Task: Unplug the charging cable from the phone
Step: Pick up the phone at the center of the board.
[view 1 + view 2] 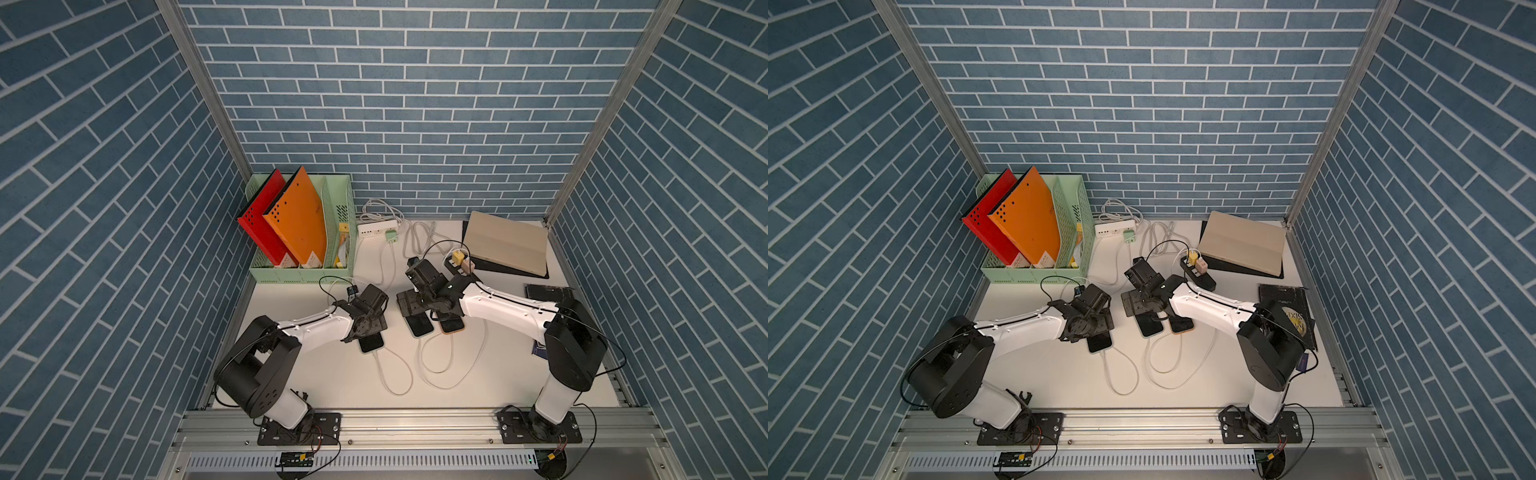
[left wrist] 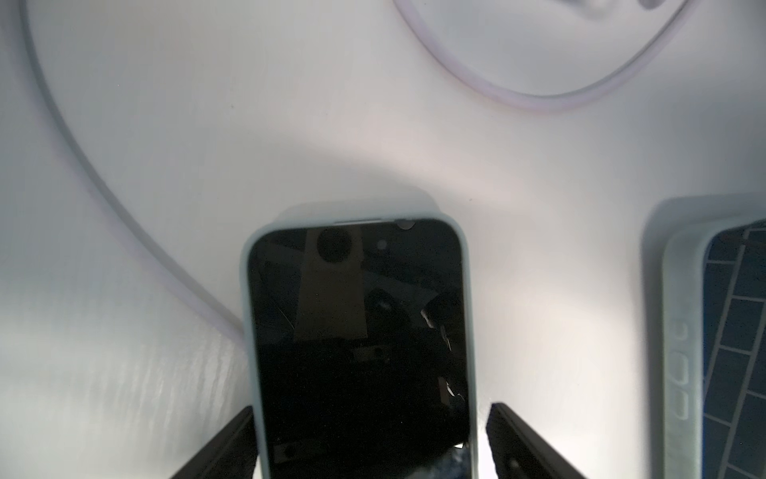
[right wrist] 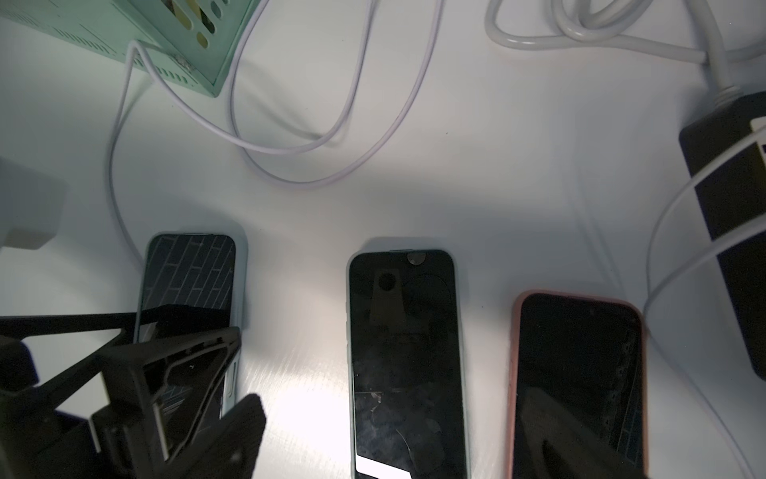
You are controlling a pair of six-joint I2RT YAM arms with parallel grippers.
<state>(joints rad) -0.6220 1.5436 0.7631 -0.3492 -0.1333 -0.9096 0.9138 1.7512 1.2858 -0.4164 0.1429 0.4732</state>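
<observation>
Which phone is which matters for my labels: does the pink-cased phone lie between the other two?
No, the right wrist view shows the pink-cased phone at the row's end, a pale-cased phone in the middle.

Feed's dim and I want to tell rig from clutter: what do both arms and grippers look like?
The left arm and right arm have white shells with bulky black joint housings, and a thin black cable loops along each. The left gripper and right gripper are black with wedge-shaped fingers.

White table [image 1: 332,386]: phones [image 3: 406,352], cables [image 3: 298,181] (looped)
</observation>
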